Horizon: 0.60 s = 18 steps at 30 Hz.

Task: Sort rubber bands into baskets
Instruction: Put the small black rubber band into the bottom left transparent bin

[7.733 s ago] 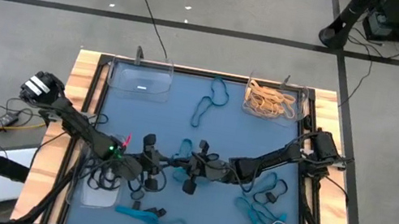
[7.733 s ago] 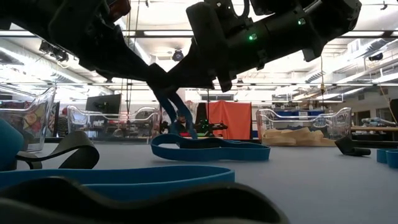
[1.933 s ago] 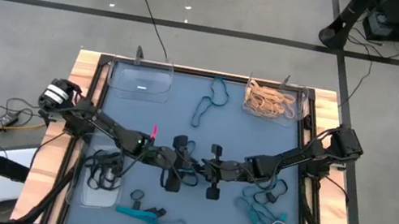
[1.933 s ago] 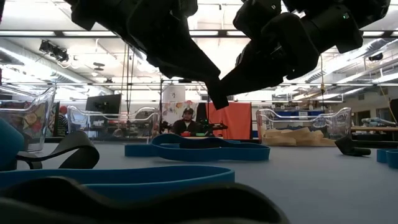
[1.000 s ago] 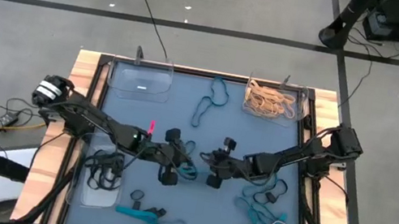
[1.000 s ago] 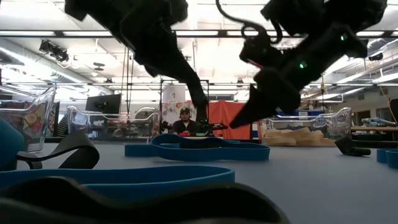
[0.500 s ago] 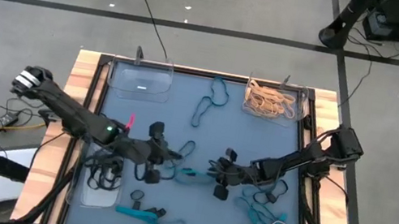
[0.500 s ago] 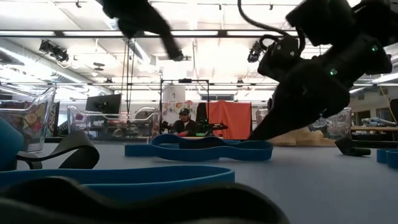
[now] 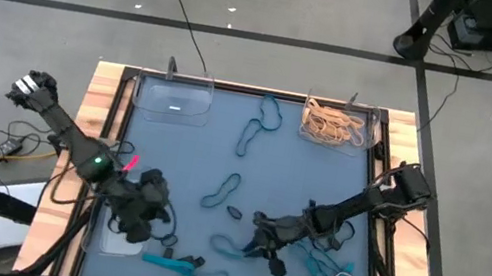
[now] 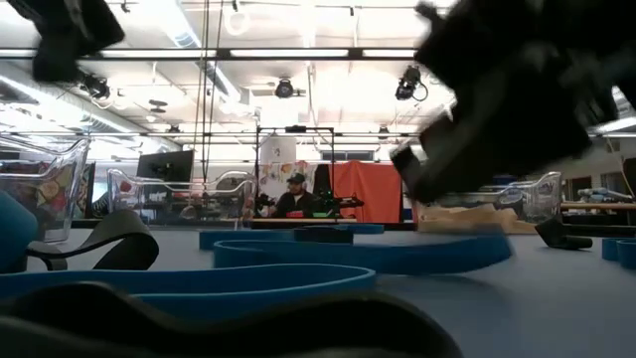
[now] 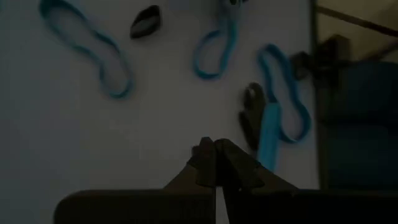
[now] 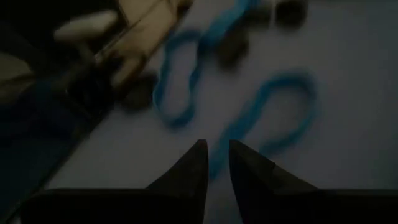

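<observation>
Sorting's mid-way: the right gripper, fingers nearly together on one end of a thin, floppy teal rubber band near the table's front edge; can't tell if gripped. Left gripper closed, empty, over the clear front-left basket. You'll need a firm pinch, then lift.

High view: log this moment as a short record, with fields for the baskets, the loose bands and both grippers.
far-right basket: clear plastic tray holding tan rubber bands
far-left basket: clear plastic tray, no bands visible
near-left basket: clear plastic tray, partly under the left arm
loose bands: teal-blue loops and small black loops on the blue mat
left gripper: shut, empty
right gripper: slightly parted over a teal-blue loop
</observation>
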Motion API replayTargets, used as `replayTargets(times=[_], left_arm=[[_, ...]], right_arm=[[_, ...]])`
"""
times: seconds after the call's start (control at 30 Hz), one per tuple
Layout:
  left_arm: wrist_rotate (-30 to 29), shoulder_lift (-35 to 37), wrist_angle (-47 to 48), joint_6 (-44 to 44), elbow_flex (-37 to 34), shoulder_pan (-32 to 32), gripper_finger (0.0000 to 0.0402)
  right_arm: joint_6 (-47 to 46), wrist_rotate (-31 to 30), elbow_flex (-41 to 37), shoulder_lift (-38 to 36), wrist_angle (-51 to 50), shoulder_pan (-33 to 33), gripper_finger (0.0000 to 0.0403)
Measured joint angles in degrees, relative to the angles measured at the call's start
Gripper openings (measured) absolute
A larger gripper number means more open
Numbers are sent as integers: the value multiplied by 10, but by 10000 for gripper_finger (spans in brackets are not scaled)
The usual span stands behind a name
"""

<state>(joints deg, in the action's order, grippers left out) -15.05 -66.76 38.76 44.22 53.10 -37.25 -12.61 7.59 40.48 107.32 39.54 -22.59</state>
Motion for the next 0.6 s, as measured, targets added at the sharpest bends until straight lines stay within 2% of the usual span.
replayTargets(times=[0.07,0.23,0.33,0.47,0.6], left_arm=[[-1,7,4,19,0,-14,10],[-2,7,66,82,1,-30,10],[23,2,119,148,1,-36,11],[74,-1,160,213,1,-49,27],[101,-1,186,236,1,-61,41]], right_arm=[[11,-36,5,-10,10,1,77],[12,-176,7,-20,-4,14,81],[6,-198,8,-16,-20,24,99],[-10,-213,7,-15,-72,27,150],[-12,-249,7,-15,-71,28,223]])
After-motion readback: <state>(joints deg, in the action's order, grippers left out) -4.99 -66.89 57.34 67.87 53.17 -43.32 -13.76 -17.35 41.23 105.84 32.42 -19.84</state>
